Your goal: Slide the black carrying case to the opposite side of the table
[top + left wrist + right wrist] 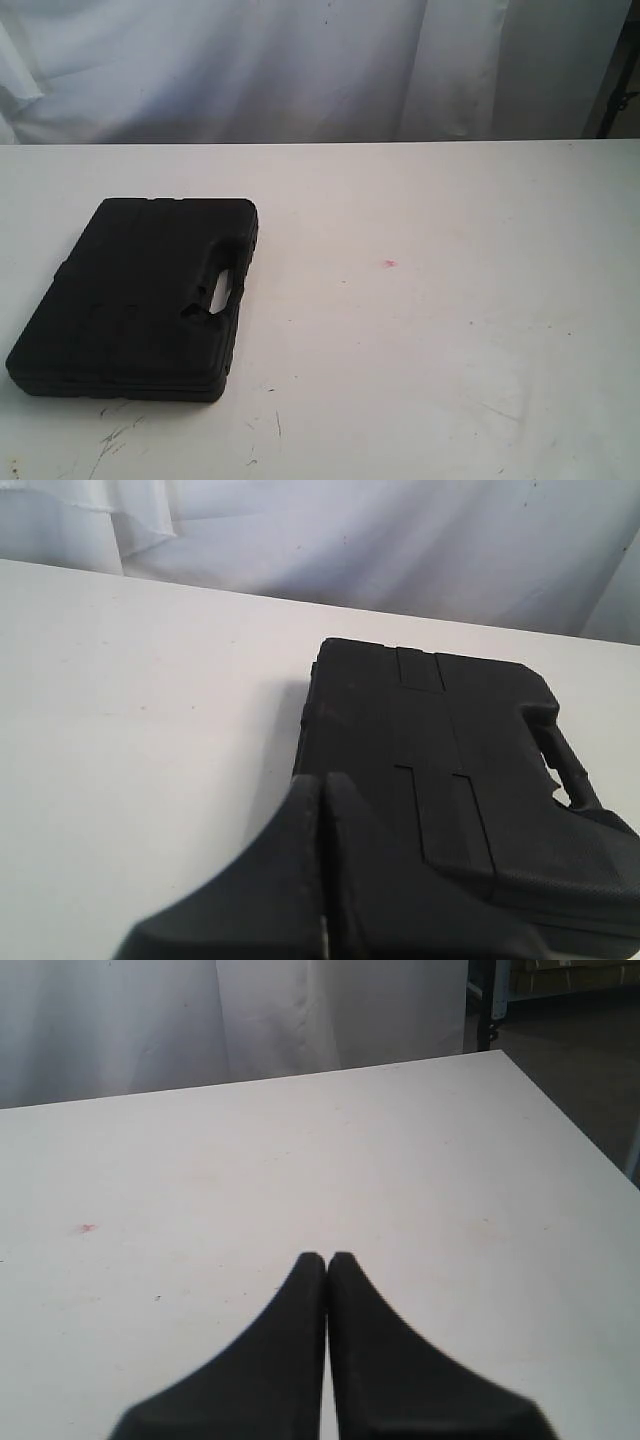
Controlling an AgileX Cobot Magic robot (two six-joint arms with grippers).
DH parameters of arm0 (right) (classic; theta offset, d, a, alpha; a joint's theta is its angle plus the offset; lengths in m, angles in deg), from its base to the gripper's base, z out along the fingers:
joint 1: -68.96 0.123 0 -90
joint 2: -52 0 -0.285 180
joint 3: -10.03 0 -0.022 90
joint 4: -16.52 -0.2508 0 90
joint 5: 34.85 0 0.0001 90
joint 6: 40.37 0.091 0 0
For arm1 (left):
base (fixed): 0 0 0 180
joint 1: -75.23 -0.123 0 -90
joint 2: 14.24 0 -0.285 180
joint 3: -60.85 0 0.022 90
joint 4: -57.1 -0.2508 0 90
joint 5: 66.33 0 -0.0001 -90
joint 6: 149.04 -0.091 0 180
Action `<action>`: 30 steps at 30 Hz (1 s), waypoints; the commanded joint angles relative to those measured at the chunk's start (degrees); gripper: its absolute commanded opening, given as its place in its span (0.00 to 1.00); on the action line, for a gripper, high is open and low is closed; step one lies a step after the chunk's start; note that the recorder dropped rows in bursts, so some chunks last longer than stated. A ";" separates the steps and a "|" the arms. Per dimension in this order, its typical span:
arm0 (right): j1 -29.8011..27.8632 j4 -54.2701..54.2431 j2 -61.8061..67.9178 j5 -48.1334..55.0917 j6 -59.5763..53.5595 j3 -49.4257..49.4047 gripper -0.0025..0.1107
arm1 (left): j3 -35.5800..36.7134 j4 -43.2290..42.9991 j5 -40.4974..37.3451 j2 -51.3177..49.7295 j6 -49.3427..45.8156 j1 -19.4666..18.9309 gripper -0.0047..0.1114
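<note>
The flat black case (pixel 135 295) lies on the left part of the white table (pixel 430 330), its oval handle slot (pixel 221 283) facing the middle. Neither arm shows in the exterior view. In the left wrist view the case (pixel 450 770) fills the right side, and my left gripper (pixel 324 780) is shut, empty, its tips over the case's near corner; I cannot tell if they touch it. My right gripper (pixel 327 1257) is shut with nothing in it, above bare table (pixel 400 1160), with no case in its view.
A tiny red speck (pixel 390 264) marks the tabletop near the middle, and dark scuffs (pixel 110 440) lie by the front edge. White drapes (pixel 300 60) hang behind the table. The table's far right corner (pixel 497 1053) shows, with dark floor beyond.
</note>
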 commanded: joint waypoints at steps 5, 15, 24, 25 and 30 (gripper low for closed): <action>0.00 -0.22 -0.32 -0.02 -0.01 -0.16 0.02 | 0.28 0.19 0.34 0.24 0.22 0.27 0.04; 0.00 -0.22 -0.32 -2.49 -0.01 -0.16 0.02 | 0.28 0.19 0.34 0.24 0.22 0.27 0.04; 0.00 -0.22 -0.32 -2.49 -0.01 -0.16 0.02 | 0.28 0.19 0.34 0.24 0.22 0.27 0.04; 0.00 -0.22 -0.32 -2.49 -0.01 -0.16 0.02 | 0.28 0.19 0.34 0.24 0.22 0.27 0.04; 0.00 -0.22 -0.32 -2.14 -0.01 -0.16 0.02 | 0.28 0.19 0.34 0.24 0.22 0.27 0.04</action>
